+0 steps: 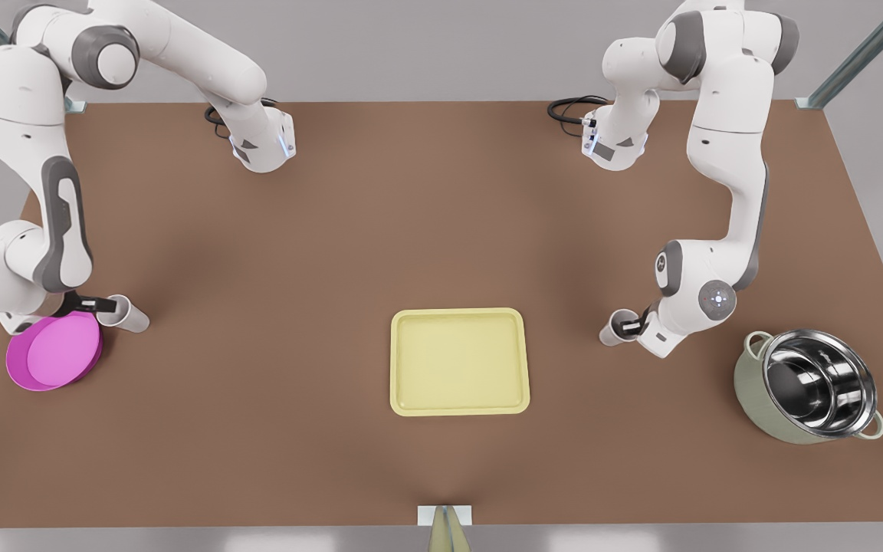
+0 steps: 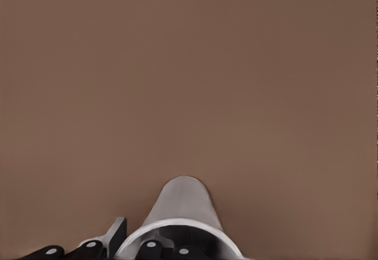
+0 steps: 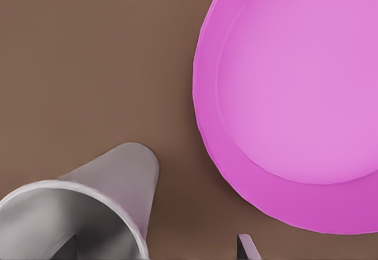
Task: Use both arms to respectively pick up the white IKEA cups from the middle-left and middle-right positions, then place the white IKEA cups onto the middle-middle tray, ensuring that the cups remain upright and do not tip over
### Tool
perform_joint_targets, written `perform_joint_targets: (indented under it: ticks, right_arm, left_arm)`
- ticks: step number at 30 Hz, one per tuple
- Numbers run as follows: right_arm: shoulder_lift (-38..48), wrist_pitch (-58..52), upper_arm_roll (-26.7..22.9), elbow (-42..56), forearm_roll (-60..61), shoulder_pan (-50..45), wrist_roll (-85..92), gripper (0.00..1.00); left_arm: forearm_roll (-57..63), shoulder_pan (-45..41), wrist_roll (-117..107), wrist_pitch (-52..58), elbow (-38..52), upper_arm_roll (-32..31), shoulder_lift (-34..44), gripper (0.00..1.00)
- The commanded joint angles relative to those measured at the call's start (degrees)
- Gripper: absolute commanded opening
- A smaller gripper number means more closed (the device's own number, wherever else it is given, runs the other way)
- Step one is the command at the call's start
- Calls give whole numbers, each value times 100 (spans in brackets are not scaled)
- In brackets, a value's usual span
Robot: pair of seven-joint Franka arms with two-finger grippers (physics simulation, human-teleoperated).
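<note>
A brown tabletop (image 1: 441, 230) seen from above, with two white Franka arms reaching down from the far edge.

The right wrist view shows a magenta plate (image 3: 301, 94), so the right arm is the one at the front view's left. It folds down steeply, elbow out past the table's edge, wrist low over the table. The right gripper (image 1: 108, 305) sits at the rim of a white IKEA cup (image 1: 129, 314), which stands just beside the round magenta plate (image 1: 54, 351), toward the table's middle. In the right wrist view one black finger (image 3: 68, 249) sits inside the cup (image 3: 88, 207) and the other (image 3: 248, 248) outside its wall, well clear of it; the fingers are spread, not clamped.

The left arm, at the front view's right, bends down in the same folded way, wrist low. The left gripper (image 1: 628, 327) is at the rim of the other white cup (image 1: 618, 326). In the left wrist view the cup (image 2: 183, 213) stands upright on the table with black fingers (image 2: 115, 236) at its rim, one apparently inside and one outside; whether they press the wall cannot be told.

The pale yellow tray (image 1: 458, 361) lies between the two cups, nearer the front edge, well apart from both. A steel-lined pot (image 1: 813, 386) with pale green outside stands at the front view's right, beyond the left arm.
</note>
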State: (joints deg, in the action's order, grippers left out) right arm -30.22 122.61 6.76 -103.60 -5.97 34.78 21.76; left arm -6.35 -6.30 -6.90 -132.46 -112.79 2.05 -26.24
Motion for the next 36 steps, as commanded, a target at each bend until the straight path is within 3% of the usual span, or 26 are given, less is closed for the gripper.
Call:
perform_joint_targets:
  ticks: [1,5,6,8,11,14,18,21,22,25,29,30,31,32,36]
  right_arm:
    - [-71,298,0,-11,8,3,496,100]
    - [-177,386,9,-46,8,47,505,100]
    - [-203,386,9,-37,17,73,583,94]
    - [-256,378,44,-37,69,170,804,55]
    - [-212,351,79,-37,78,143,865,34]
    - [-133,229,159,-37,78,126,874,25]
    - [104,9,589,68,78,117,821,21]
    - [245,-317,1669,428,69,82,812,21]
    - [227,-317,1872,648,25,-312,821,21]
    - [52,-264,1864,1175,17,-1763,-267,21]
    - [-625,157,1864,1809,52,-2889,-2035,21]
    - [-704,316,1864,1817,17,-3214,-2509,21]
    - [-783,553,1864,1817,17,-3381,-2826,21]
    - [-871,668,1864,1826,69,-3565,-3090,21]
    - [-1468,711,1864,2617,61,-4312,-4074,21]
  left_arm:
    - [-33,-2,84,-35,2,-3,5,23]
    - [-50,-64,66,0,11,-38,48,21]
    - [-50,-134,-30,132,29,-47,163,21]
    - [2,-160,-671,361,477,-521,110,21]
    - [-15,-1250,-2472,642,1592,-521,-320,21]
    - [2,-1848,-4002,642,2270,-732,-874,21]
    - [11,-1857,-4047,581,2516,-917,-1235,21]
    - [2,-1831,-4047,-43,2534,-926,-1349,21]
    - [11,-1822,-4038,-140,2534,-926,-1358,21]
    - [187,-1822,-4038,-149,2507,-926,-1446,21]
    - [187,-1822,-4038,-149,2507,-926,-1525,22]
    - [187,-1813,-4038,-149,2507,-926,-1525,37]
    - [187,-1804,-4038,-149,2507,-926,-1525,72]
    - [187,-1804,-4038,-149,2507,-926,-1525,100]
    - [178,-1778,-4047,-140,2507,-926,-1525,100]
